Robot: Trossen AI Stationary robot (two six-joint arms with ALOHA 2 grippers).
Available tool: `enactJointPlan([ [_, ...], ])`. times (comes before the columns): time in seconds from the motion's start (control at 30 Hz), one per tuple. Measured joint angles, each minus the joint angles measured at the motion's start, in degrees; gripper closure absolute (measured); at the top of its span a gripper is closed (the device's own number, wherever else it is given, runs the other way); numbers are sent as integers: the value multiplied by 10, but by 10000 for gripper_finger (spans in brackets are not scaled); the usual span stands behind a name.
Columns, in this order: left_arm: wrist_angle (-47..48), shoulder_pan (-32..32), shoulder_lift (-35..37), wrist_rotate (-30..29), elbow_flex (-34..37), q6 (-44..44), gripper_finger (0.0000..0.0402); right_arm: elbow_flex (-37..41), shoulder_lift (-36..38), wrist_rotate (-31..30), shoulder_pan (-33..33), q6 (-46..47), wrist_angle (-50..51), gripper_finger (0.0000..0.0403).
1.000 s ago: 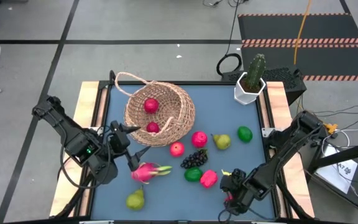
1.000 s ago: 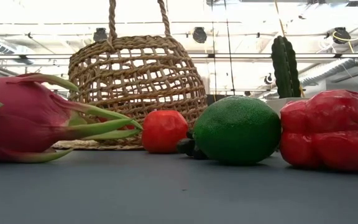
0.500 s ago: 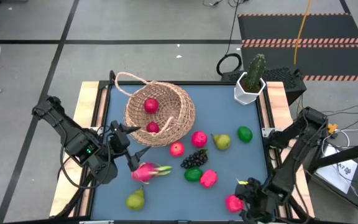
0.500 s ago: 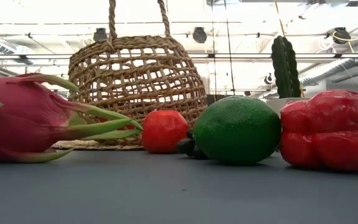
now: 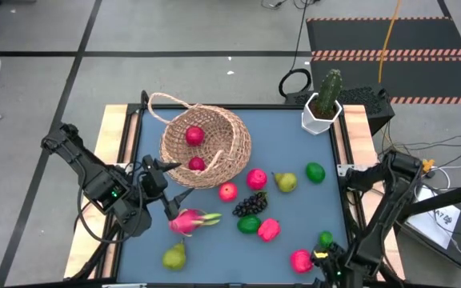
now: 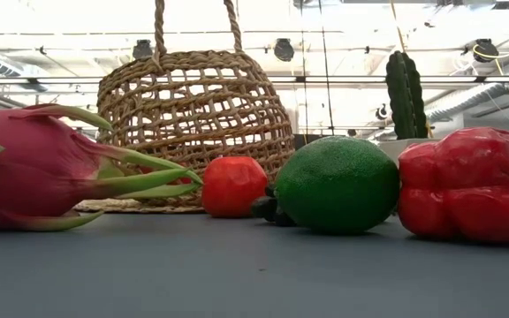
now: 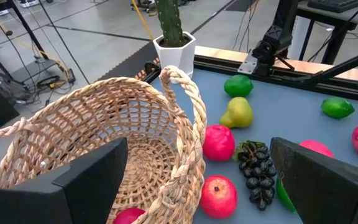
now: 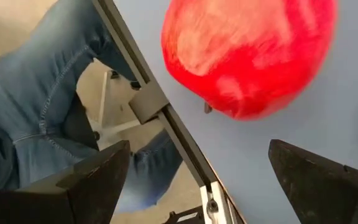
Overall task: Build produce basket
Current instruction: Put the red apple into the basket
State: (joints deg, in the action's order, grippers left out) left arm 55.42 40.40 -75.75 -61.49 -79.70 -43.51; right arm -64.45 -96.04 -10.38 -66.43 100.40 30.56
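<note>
Since a second ago the right gripper (image 5: 332, 270) has moved a little further toward the near right corner of the table (image 5: 294, 144), uncovering a pink-red round fruit (image 5: 300, 260) and a small lime (image 5: 325, 238) there. Its fingers stand apart with nothing between them; the right wrist view shows that same round fruit (image 8: 250, 53) lying on the mat just ahead of them, with a person's jeans (image 8: 36, 118) beyond the table edge. The left gripper (image 5: 160, 188) waits beside the basket (image 5: 206, 146), jaws apart and empty, its camera looking into the basket (image 7: 92, 149) past the rim. The basket stands upright at the far left of the mat and already holds two red fruits (image 5: 195, 135). Everything else is loose on the mat: the dragon fruit (image 5: 189, 221), a pear (image 5: 174, 256), the grapes (image 5: 251, 204), a lime (image 5: 249, 224) and several pink and red pieces. My guess is that the corner fruit is next. To take it well, the right gripper should centre over it and close across its widest part, since a smooth round toy will probably roll off toward the table edge if nudged. It should then be carried high over the other fruit and let go low inside the basket mouth, clear of the thin handle (image 5: 166, 102).
</note>
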Motion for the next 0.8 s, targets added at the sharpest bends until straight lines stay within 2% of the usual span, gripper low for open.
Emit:
enactJointPlan([
  [0.13, 0, 0, 0, 0, 0, 4, 11, 0, -14, -4, 0, 23, -15, 26],
  [0.27, -2, 0, 0, 0, 0, 3, 11, 0, -23, -50, 0, 46, -45, 26],
  [0.63, -2, 0, 0, 0, 0, 3, 11, 0, -72, -53, 0, 37, -123, 26],
  [0.8, -3, 0, 0, 0, 0, 4, 11, 0, -77, -96, 2, 40, -125, 26],
])
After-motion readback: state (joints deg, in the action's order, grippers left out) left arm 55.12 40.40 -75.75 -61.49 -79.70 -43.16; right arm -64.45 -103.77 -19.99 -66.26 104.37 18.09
